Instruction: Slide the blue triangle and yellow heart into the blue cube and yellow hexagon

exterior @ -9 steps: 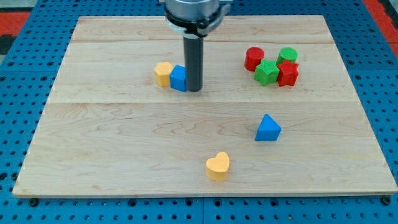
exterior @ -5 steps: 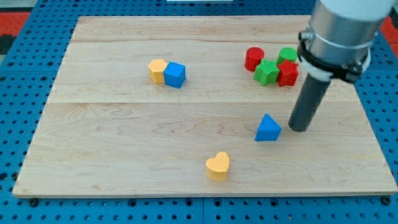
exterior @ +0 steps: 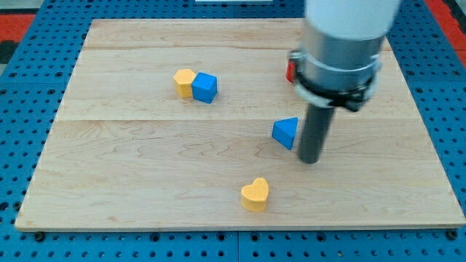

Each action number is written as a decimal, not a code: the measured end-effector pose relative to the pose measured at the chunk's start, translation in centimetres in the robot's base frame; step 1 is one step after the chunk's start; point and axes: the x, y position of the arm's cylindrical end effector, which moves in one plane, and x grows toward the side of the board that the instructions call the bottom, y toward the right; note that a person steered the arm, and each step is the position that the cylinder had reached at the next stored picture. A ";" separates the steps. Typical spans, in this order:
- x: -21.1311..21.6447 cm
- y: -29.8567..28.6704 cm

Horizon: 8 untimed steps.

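The blue triangle (exterior: 286, 132) lies right of the board's middle. My tip (exterior: 309, 159) is just to its right and slightly below, touching or nearly touching it. The yellow heart (exterior: 255, 195) sits near the view's bottom, below and left of the triangle. The blue cube (exterior: 205, 88) and the yellow hexagon (exterior: 185, 83) stand side by side, touching, at the upper left, the hexagon on the left.
The arm's grey body hides most of a cluster of red and green blocks at the upper right; only an edge of a red block (exterior: 290, 70) shows. The wooden board (exterior: 109, 182) lies on a blue pegboard.
My tip went from beside the blue cube to the right of the blue triangle, then pushed the triangle up and to the left. The cube and hexagon shifted slightly left early on.
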 end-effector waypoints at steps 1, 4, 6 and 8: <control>-2.7 -4.4; -10.5 -12.7; 0.0 5.2; 11.2 6.0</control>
